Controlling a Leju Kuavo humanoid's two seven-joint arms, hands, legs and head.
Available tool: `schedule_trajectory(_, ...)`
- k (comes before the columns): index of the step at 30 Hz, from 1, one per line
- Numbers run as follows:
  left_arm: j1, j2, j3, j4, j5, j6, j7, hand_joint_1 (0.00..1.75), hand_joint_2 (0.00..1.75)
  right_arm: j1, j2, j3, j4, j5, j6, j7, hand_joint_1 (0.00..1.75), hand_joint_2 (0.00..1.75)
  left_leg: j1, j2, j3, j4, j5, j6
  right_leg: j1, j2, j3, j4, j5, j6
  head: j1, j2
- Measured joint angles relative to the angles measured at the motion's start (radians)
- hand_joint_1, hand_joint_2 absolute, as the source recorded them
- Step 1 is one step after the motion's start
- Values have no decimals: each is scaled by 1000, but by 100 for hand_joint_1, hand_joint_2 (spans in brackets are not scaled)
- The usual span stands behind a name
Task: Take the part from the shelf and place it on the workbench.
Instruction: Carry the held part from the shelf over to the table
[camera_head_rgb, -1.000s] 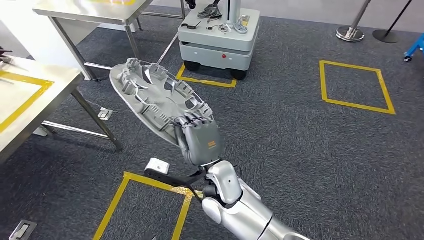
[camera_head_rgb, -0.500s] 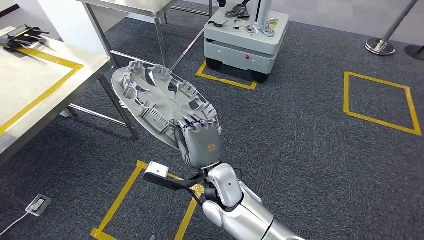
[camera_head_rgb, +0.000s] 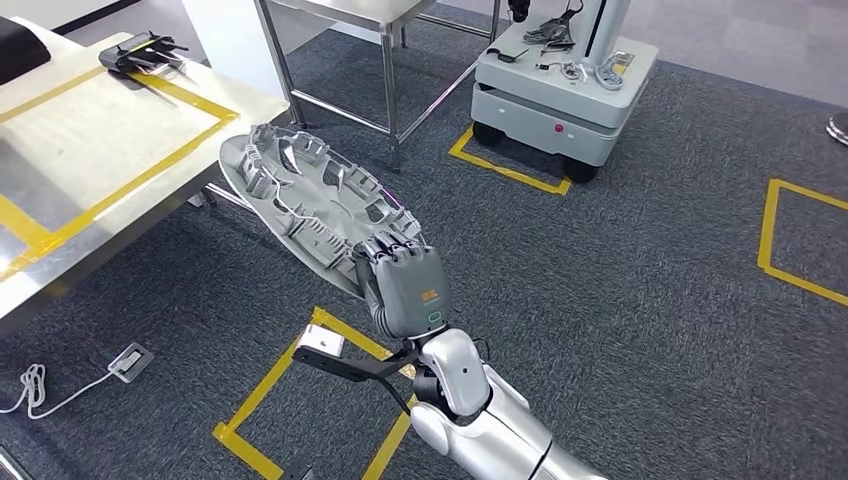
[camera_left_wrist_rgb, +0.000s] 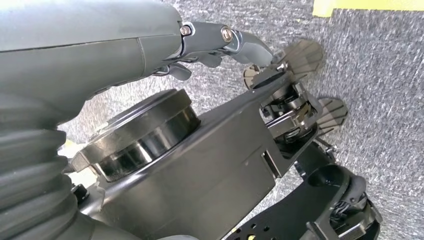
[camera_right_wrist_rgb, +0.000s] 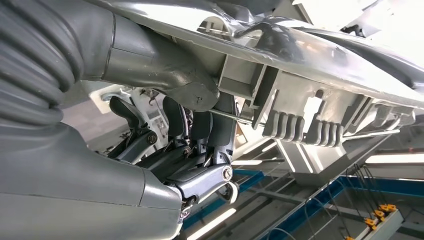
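The part (camera_head_rgb: 300, 190) is a large round grey plastic cover with ribs and clips on its upper face. My right hand (camera_head_rgb: 403, 282) grips its near rim and holds it tilted over the carpet, its far edge close to the workbench (camera_head_rgb: 100, 140) corner. The workbench is a pale table at the left, marked with a yellow tape rectangle. In the right wrist view the fingers (camera_right_wrist_rgb: 200, 130) curl under the part's rim (camera_right_wrist_rgb: 300, 65) with the thumb on its other face. My left hand (camera_left_wrist_rgb: 150, 45) hangs over the carpet, fingers apart, holding nothing.
A black object (camera_head_rgb: 140, 52) lies at the workbench's far end. A steel table (camera_head_rgb: 340, 15) stands behind it, and a grey wheeled cart (camera_head_rgb: 560, 95) with loose parts stands at the back. Yellow tape squares (camera_head_rgb: 330, 400) mark the carpet; a floor socket with cable (camera_head_rgb: 130, 360) lies near the bench.
The whole view has swung left, so the workbench takes up more of the left side and the cart sits further right. The part stays in my right hand's grip.
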Motion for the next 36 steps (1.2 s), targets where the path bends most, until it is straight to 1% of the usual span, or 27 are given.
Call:
schedule_trajectory(2, -2, 1, 0, 0, 0, 0, -2, 0, 175, 0, 2, -1, 0, 2, 1, 1, 175, 175, -2, 43, -28, 55, -33, -7, -3, -21, 2, -7, 6, -13, -4, 0)
schedule_trajectory(3, -3, 1, 0, 0, 0, 0, -2, 0, 175, -1, 2, -3, 0, 4, 3, 3, 175, 175, -3, 69, -53, 110, -63, -9, -2, -32, 3, -8, 6, -18, -6, 0)
schedule_trajectory(4, -3, 1, -1, 0, 0, 0, -3, 0, 175, -1, 3, -5, -1, 6, 4, 4, 175, 175, -3, 85, -83, 177, -93, -11, -1, -43, 2, -9, 5, -20, -7, 0)
schedule_trajectory(5, -3, 1, -1, 0, 0, 0, -3, 0, 175, 0, 2, -6, -1, 8, 5, 6, 175, 175, -2, 93, -109, 234, -115, -13, 1, -55, 2, -8, 4, -21, -7, 0)
schedule_trajectory(6, -2, 1, -1, 0, 0, 0, -3, 0, 175, 0, 2, -8, -1, 10, 6, 8, 175, 175, -2, 97, -121, 262, -119, -14, 1, -66, 2, -8, 4, -22, -7, 0)
schedule_trajectory(7, -1, 2, -1, 0, 0, 0, -3, 0, 175, 0, 2, -9, -1, 11, 8, 9, 175, 175, -2, 101, -114, 254, -106, -15, 2, -76, 2, -8, 3, -22, -7, 0)
schedule_trajectory(8, -1, 2, -1, 0, 0, 0, -3, 0, 175, 0, 2, -10, -1, 11, 9, 10, 175, 175, -2, 107, -89, 209, -79, -13, 2, -85, 3, -7, 2, -21, -7, 0)
schedule_trajectory(10, -3, 3, -1, 0, 0, 0, -2, 0, 175, 0, 2, -11, -4, 12, 10, 10, 175, 175, -7, 141, -18, 77, -27, -6, 5, -101, 5, -5, -3, -14, -7, 0)
schedule_trajectory(11, -4, 3, -1, 0, 0, 0, -2, 0, 175, 0, 2, -13, -5, 12, 11, 10, 175, 175, -10, 155, 6, 31, -15, 0, 8, -107, 5, -3, -4, -10, -7, 0)
schedule_trajectory(12, -5, 3, -2, 0, 0, 0, -3, 0, 175, 0, 2, -15, -7, 12, 11, 10, 175, 175, -13, 163, 17, 7, -12, 6, 10, -114, 5, -3, -5, -5, -6, 0)
schedule_trajectory(14, -4, 4, -2, 0, 0, 0, -2, 0, 175, -1, 2, -18, -10, 12, 13, 9, 175, 175, -15, 150, 15, 1, -11, 20, 12, -128, 7, -4, -6, 6, -3, 0)
schedule_trajectory(15, -3, 4, -2, 0, 0, 0, -1, 0, 175, -1, 2, -18, -11, 12, 15, 9, 175, 175, -14, 140, 15, -2, -9, 26, 10, -123, 7, -1, -10, 13, -3, 0)
schedule_trajectory(16, -3, 4, -2, 0, 0, 0, 0, 0, 175, -1, 1, -18, -12, 12, 16, 9, 175, 175, -11, 131, 16, -4, -6, 33, 7, -107, 2, 13, -21, 19, -3, 0)
schedule_trajectory(18, -5, 2, -2, 0, 0, 0, 4, 0, 175, -1, -2, -19, -14, 12, 17, 8, 175, 175, -6, 113, 17, -8, -2, 42, 3, -62, -36, 96, -69, 29, 0, 0)
schedule_trajectory(20, -7, 1, -3, 0, 0, 0, 8, 0, 175, -1, -8, -19, -14, 12, 19, 8, 175, 175, -5, 92, 16, -7, -1, 46, 2, -42, -98, 224, -121, 33, 2, 0)
schedule_trajectory(21, -6, 0, -3, 0, 0, 0, 10, 0, 175, -1, -10, -19, -14, 12, 20, 8, 175, 175, -5, 81, 15, -5, -1, 47, 2, -39, -117, 262, -128, 34, 2, 0)
schedule_trajectory(22, -5, 1, -3, 0, 1, 0, 11, 0, 175, -1, -11, -19, -14, 12, 21, 8, 175, 175, -5, 69, 14, -3, -1, 47, 1, -38, -120, 264, -116, 33, 2, 0)
schedule_trajectory(23, -4, 0, -3, 0, 3, 0, 11, 0, 175, -1, -12, -19, -14, 11, 22, 8, 175, 175, -5, 57, 14, -1, -1, 46, 0, -35, -102, 225, -87, 32, 2, 0)
schedule_trajectory(24, -4, 0, -3, 0, 5, 0, 11, 0, 175, -2, -12, -19, -14, 11, 23, 8, 175, 175, -4, 45, 13, 2, -2, 44, -1, -25, -70, 157, -51, 29, 2, 0)
schedule_trajectory(26, -5, -1, -3, 0, 8, 0, 11, 0, 175, -5, -12, -19, -14, 9, 23, 8, 175, 175, -6, 25, 9, 7, -1, 34, -3, 6, -13, 40, -12, 24, 1, 0)
schedule_trajectory(27, -5, -1, -3, 0, 8, 0, 11, 0, 175, -6, -12, -19, -14, 9, 23, 8, 175, 175, -6, 17, 6, 7, 0, 28, -3, 17, -1, 12, -8, 21, 1, 0)
schedule_trajectory(28, -4, -1, -3, 0, 8, 0, 11, 0, 175, -8, -11, -19, -14, 8, 23, 8, 175, 175, -6, 10, 3, 5, 2, 20, 0, 17, 1, 7, -11, 18, 1, 0)
schedule_trajectory(30, -2, 0, -3, 0, 8, 0, 11, 0, 175, -10, -9, -19, -14, 6, 23, 8, 175, 175, -2, 0, -1, 1, 7, 6, 0, 1, 3, 1, -4, 5, 1, 0)
schedule_trajectory(32, -2, 1, -3, 0, 8, 0, 8, 0, 175, -11, -5, -19, -14, 6, 24, 8, 175, 175, -3, 30, -19, 31, -13, -3, -3, -17, 8, -9, 3, -9, -3, 0)
schedule_trajectory(34, -4, 2, -3, 0, 8, 0, 5, 0, 175, -11, -2, -19, -14, 6, 24, 8, 175, 175, -5, 78, -69, 139, -71, -10, -2, -38, 10, -12, 4, -17, -7, 0)
schedule_trajectory(35, -3, 2, -3, 0, 8, 0, 4, 0, 175, -10, -2, -19, -14, 6, 24, 9, 175, 175, -4, 90, -98, 203, -98, -12, 0, -49, 10, -12, 3, -19, -8, 0)
schedule_trajectory(36, -3, 3, -3, 0, 8, 0, 4, 0, 175, -8, -3, -19, -14, 6, 25, 9, 175, 175, -4, 96, -120, 252, -113, -14, 1, -59, 10, -11, 2, -20, -8, 0)
